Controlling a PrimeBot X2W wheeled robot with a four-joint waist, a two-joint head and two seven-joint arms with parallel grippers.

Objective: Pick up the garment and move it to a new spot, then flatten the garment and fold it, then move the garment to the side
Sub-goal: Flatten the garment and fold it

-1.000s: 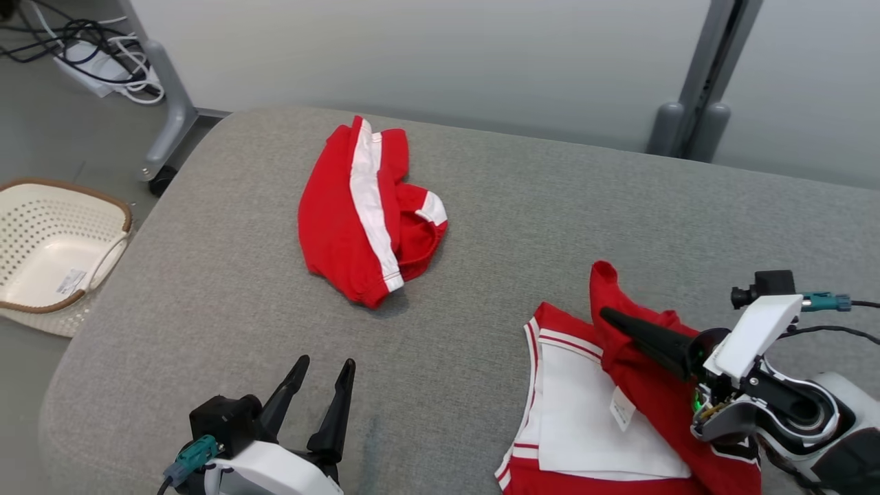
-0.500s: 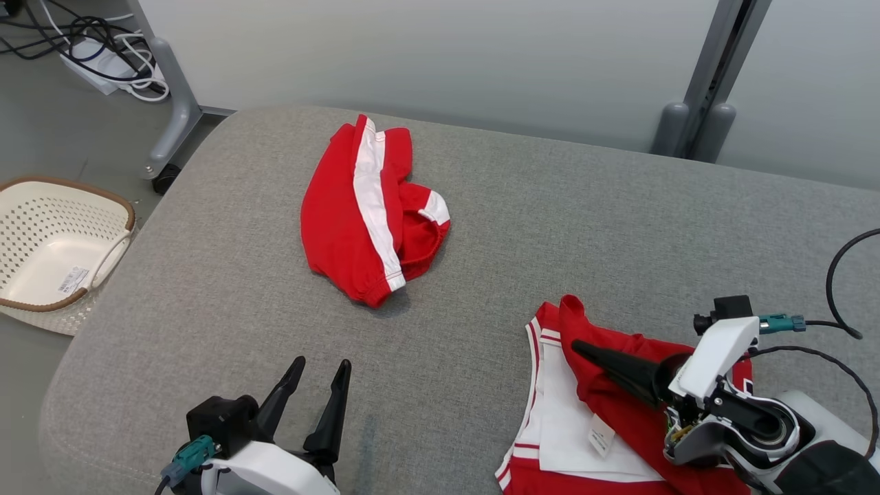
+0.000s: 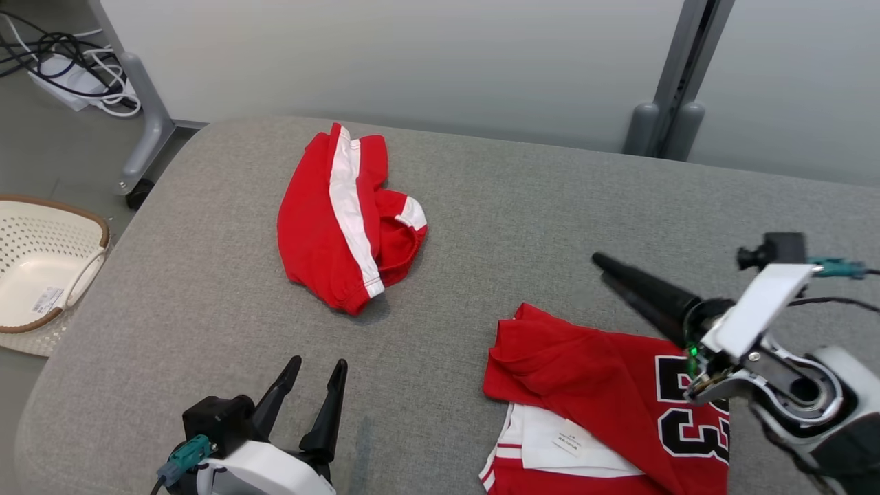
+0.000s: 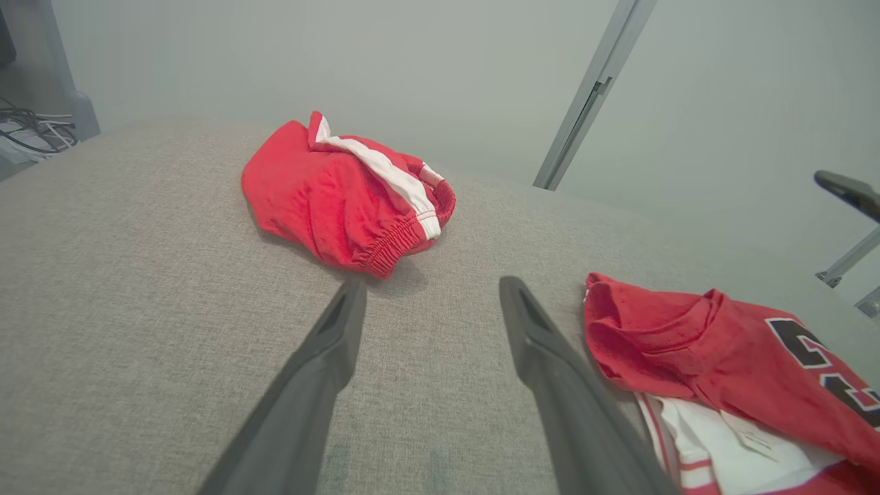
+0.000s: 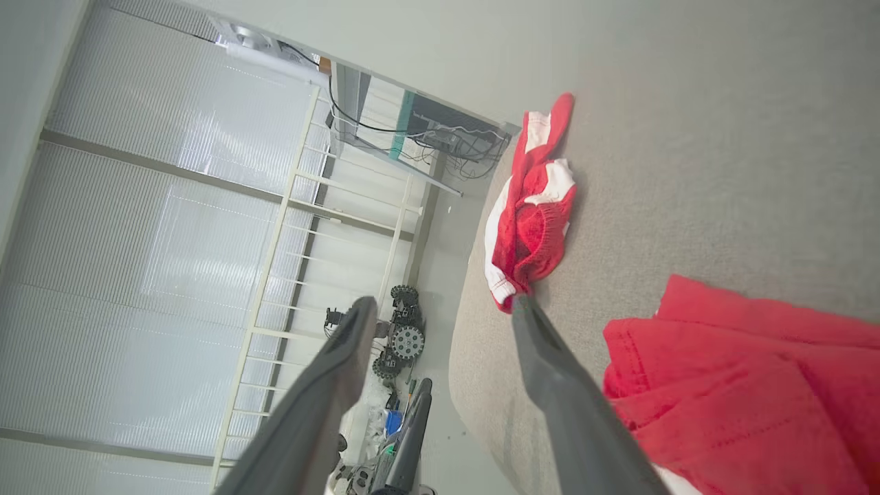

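Jersey [image 3: 584, 378] diagonal, folded end far-left — right fingers [image 3: 639, 292], left fingers [image 3: 327, 412] spread wide, empty.

Red jersey [image 3: 584, 371] on grey cushion [image 3: 515, 206]

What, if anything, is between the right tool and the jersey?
Nothing visible. The open right tool hangs just past the far edge of the jersey, with bare cushion between them. The shorts lie off to the left, out of the path.
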